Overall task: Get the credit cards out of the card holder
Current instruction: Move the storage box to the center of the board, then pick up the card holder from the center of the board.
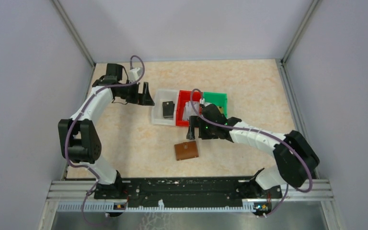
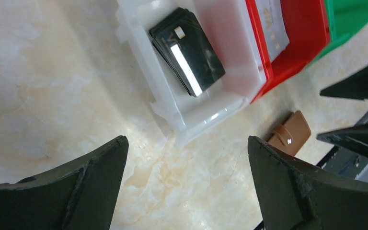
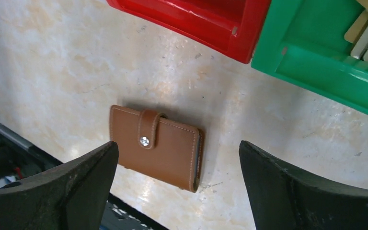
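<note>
Card holder (image 3: pixel 155 146): lies closed, tab snapped, flat on the table (image 1: pixel 124 143), near the red bin (image 3: pixel 191 19) but apart from it. Credit cards: black stack (image 2: pixel 187 51) in the white bin (image 2: pixel 172 112), silvery one (image 2: pixel 273 24) in the red bin, pale gold ones (image 3: pixel 364 28) in the green bin (image 3: pixel 316 52). Right gripper (image 1: pixel 190 130): hangs above the holder, jaws spread wide, gripping nothing. Left gripper (image 2: pixel 187 141): hovers beside the white bin, jaws wide, empty.

Brown card holder (image 3: pixel 155 147) shut; credit cards (image 2: pixel 187 50) lie outside it.
I see it flat, tab snapped, mid-frame on my right wrist view; black stack upper centre on the left wrist view, silvery-white card (image 2: pixel 270 24) upper right there.
</note>
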Controlling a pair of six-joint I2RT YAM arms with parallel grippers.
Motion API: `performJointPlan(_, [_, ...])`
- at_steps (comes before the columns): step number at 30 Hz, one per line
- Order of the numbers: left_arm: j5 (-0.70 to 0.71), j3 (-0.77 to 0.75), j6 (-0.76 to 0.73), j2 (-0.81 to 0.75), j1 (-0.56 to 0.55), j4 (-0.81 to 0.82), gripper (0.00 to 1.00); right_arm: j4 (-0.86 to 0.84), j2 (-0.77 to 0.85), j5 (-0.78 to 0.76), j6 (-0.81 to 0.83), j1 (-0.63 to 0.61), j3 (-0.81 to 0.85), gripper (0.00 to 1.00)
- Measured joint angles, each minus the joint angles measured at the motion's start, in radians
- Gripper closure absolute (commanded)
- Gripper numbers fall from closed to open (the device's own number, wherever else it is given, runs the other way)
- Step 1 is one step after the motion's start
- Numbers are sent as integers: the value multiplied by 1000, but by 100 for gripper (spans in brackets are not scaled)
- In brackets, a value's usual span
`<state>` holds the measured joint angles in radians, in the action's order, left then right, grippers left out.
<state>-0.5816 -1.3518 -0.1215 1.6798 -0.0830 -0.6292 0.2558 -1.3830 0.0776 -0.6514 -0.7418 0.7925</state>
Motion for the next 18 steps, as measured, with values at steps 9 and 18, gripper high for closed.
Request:
performJointPlan(9, [-99, -26, -211, -16, 0, -195, 1, 85, -174, 67, 146, -3, 92, 22])
performJointPlan(18, [-122, -54, -263, -44, 6, -255, 1, 38, -178, 131, 116, -17, 30, 31])
